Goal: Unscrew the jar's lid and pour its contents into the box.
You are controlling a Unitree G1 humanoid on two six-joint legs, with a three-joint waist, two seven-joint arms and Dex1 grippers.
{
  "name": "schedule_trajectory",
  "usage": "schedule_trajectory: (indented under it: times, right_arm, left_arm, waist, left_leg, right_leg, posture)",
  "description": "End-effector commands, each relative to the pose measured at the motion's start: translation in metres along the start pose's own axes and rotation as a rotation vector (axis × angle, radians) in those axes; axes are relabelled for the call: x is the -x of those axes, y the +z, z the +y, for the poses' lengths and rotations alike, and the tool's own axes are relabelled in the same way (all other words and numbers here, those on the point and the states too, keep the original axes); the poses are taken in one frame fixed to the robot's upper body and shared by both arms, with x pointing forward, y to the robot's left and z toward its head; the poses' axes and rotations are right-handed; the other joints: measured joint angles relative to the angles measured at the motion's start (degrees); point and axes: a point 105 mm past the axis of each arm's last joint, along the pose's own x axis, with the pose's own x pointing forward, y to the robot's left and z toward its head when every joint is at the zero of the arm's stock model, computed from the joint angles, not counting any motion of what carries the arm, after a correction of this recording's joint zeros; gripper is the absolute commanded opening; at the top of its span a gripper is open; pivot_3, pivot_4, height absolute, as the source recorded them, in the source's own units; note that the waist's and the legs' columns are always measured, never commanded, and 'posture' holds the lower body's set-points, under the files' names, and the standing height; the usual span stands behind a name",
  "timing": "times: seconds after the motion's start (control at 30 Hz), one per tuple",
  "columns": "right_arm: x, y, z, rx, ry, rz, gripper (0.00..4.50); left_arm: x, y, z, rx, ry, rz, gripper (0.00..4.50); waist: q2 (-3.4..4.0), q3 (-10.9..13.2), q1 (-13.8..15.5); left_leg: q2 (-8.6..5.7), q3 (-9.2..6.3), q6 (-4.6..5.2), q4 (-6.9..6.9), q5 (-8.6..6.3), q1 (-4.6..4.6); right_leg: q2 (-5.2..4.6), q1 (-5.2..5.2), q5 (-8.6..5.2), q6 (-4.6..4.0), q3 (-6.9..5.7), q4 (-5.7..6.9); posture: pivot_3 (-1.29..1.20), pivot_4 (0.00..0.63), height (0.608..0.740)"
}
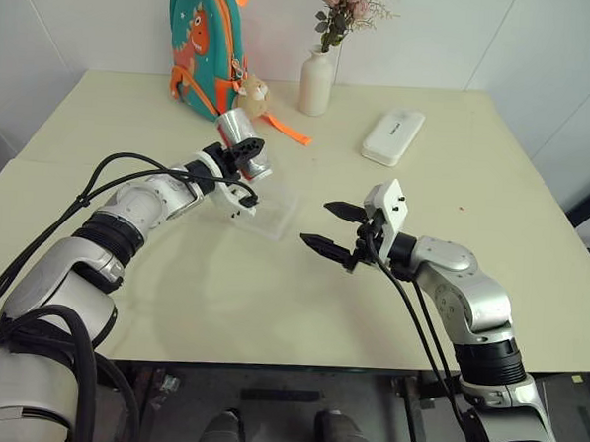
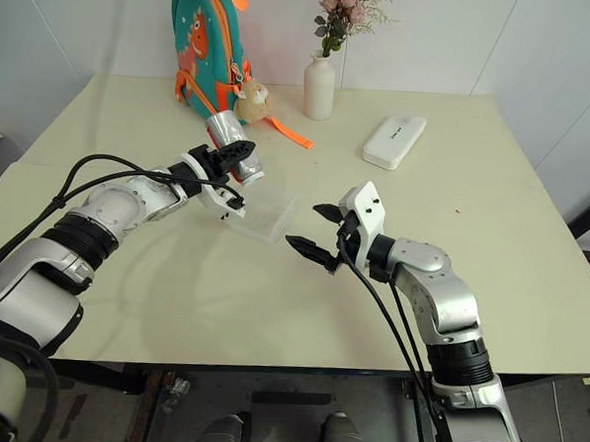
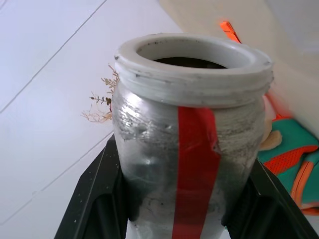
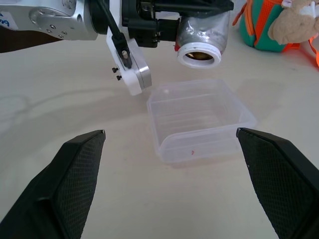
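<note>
Jar point(image 1: 242, 132) lidless, tilted above box point(image 4: 199, 119), clamped in left gripper point(image 1: 247, 154). Right gripper point(image 1: 336, 229) spread wide, empty, near box.

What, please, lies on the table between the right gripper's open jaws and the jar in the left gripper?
The clear plastic box lies between the right gripper and the jar, as the right wrist view shows.

Silvery jar point(image 3: 189, 149) with a red tape stripe and white rim, see-through clear box point(image 4: 199, 117), pale cream desk point(image 1: 475, 191), teal-and-orange backpack point(image 1: 205, 43), white vase point(image 1: 316, 82) holding pink flowers point(image 1: 348, 1).
</note>
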Motion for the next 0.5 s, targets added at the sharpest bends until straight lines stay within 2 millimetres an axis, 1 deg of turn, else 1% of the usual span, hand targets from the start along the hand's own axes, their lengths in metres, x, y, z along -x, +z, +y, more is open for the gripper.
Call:
schedule_trajectory:
  times: [0.03,0.07,0.1,0.13,0.2,0.3,0.37,0.4,0.5]
  right_arm:
    - [0.002,0.011,0.001,-0.010,-0.006,-0.066,4.44]
    - [0.001,0.011,0.002,-0.013,-0.003,-0.068,4.44]
    - [0.001,0.011,0.003,-0.019,-0.001,-0.072,4.44]
    - [0.000,0.011,0.004,-0.022,0.000,-0.074,4.44]
    - [0.000,0.011,0.004,-0.025,0.001,-0.077,4.44]
    - [0.000,0.012,0.004,-0.025,0.000,-0.079,4.44]
    - [-0.001,0.012,0.004,-0.025,0.004,-0.078,4.44]
    - [-0.001,0.012,0.003,-0.024,0.004,-0.078,4.44]
    - [-0.001,0.011,0.003,-0.020,0.005,-0.074,4.44]
  left_arm:
    - [-0.010,-0.021,0.018,-0.065,0.036,0.069,1.93]
    - [-0.011,-0.024,0.022,-0.090,0.058,0.077,1.93]
    - [-0.011,-0.024,0.021,-0.069,0.049,0.080,1.93]
    - [-0.011,-0.022,0.024,-0.078,0.073,0.073,1.93]
    - [-0.008,-0.017,0.022,-0.026,0.080,0.065,1.93]
    - [-0.003,-0.010,0.020,-0.020,0.088,0.045,1.93]
    - [0.000,-0.013,0.013,0.028,0.045,0.063,1.93]
    - [0.001,-0.014,0.014,0.032,0.048,0.067,1.93]
    - [0.009,-0.027,0.010,0.117,0.018,0.106,1.93]
  waist:
    - [-0.01,0.01,0.12]
    - [-0.01,0.01,0.14]
    - [-0.01,0.01,0.15]
    - [-0.01,0.01,0.15]
    - [-0.01,0.01,0.03]
    - [-0.01,0.01,-0.15]
    - [-0.01,0.01,-0.11]
    - [-0.01,0.01,-0.10]
    - [-0.01,0.01,-0.05]
  left_leg:
    - [0.00,0.00,0.00,0.01,0.00,0.00]
    - [0.00,0.00,0.00,0.01,0.00,-0.01]
    - [0.00,0.00,0.00,0.01,0.00,-0.01]
    - [0.00,0.00,0.00,0.01,0.00,-0.01]
    - [0.00,0.00,0.00,0.00,0.00,-0.01]
    - [0.00,0.00,-0.01,-0.01,0.00,0.00]
    - [0.01,0.00,-0.02,-0.01,0.01,0.01]
    - [0.01,0.00,-0.03,0.00,0.02,0.01]
    - [0.01,0.00,-0.03,0.04,0.02,0.01]
  right_leg:
    - [0.00,0.01,0.00,0.00,0.00,-0.01]
    - [0.00,0.01,0.00,0.00,0.00,0.00]
    - [0.00,0.01,0.00,0.00,0.00,0.00]
    - [0.00,0.01,0.00,0.00,0.00,-0.01]
    - [-0.01,0.01,0.00,0.00,0.00,-0.01]
    - [0.00,0.00,0.00,0.00,0.01,0.01]
    - [0.00,-0.01,0.00,0.00,0.01,0.07]
    - [0.00,-0.01,0.00,0.00,0.01,0.08]
    - [0.00,-0.01,0.00,0.00,0.01,0.12]
  posture:
    - [0.00,0.150,0.740]
    - [0.00,0.150,0.740]
    - [0.00,0.150,0.740]
    - [0.00,0.150,0.740]
    - [0.00,0.150,0.740]
    - [0.00,0.150,0.740]
    - [0.00,0.150,0.740]
    - [0.00,0.150,0.740]
    - [0.00,0.150,0.740]
